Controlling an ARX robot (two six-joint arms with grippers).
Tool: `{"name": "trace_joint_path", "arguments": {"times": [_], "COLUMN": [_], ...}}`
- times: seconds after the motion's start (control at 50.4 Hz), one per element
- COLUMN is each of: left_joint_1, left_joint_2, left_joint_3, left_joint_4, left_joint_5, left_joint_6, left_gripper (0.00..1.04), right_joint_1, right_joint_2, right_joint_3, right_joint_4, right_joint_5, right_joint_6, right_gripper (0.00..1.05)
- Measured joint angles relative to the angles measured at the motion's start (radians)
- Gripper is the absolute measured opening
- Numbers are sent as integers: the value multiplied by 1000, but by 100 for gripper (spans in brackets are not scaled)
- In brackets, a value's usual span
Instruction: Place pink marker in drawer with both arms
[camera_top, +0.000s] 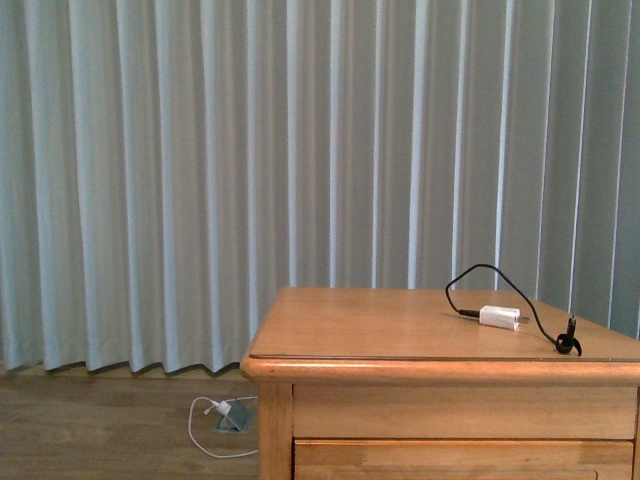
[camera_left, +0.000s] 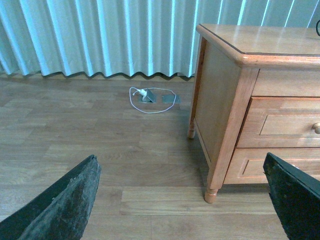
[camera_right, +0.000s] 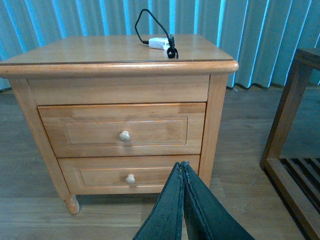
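Observation:
The pink marker shows in no view. The light-wood nightstand (camera_top: 380, 325) has two shut drawers with round knobs, an upper drawer (camera_right: 122, 129) and a lower drawer (camera_right: 130, 174); the upper drawer's front also shows in the left wrist view (camera_left: 285, 125). My right gripper (camera_right: 182, 165) is shut with nothing in it and hangs low in front of the lower drawer, a little apart from it. My left gripper (camera_left: 180, 157) is open and empty over the wood floor, off the nightstand's side near its front leg. Neither arm appears in the front view.
A white charger block (camera_top: 499, 317) with a black cable (camera_top: 480, 272) lies on the nightstand top. A white cord and grey floor plates (camera_left: 148, 96) lie by the curtain (camera_top: 200, 180). A dark wooden frame (camera_right: 292, 140) stands beside the nightstand.

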Motion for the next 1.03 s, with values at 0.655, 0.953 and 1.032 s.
{"name": "trace_joint_path", "arguments": {"times": [0.655, 0.953, 1.032], "left_joint_1": [0, 0, 0], "left_joint_2": [0, 0, 0], "left_joint_3": [0, 0, 0], "left_joint_4": [0, 0, 0], "left_joint_5": [0, 0, 0], "left_joint_6": [0, 0, 0], "left_gripper": [99, 99, 99], "right_joint_1": [0, 0, 0], "right_joint_2": [0, 0, 0], "right_joint_3": [0, 0, 0], "right_joint_4": [0, 0, 0], "right_joint_5": [0, 0, 0], "right_joint_6": [-1, -1, -1], "right_gripper": [88, 96, 96]}}
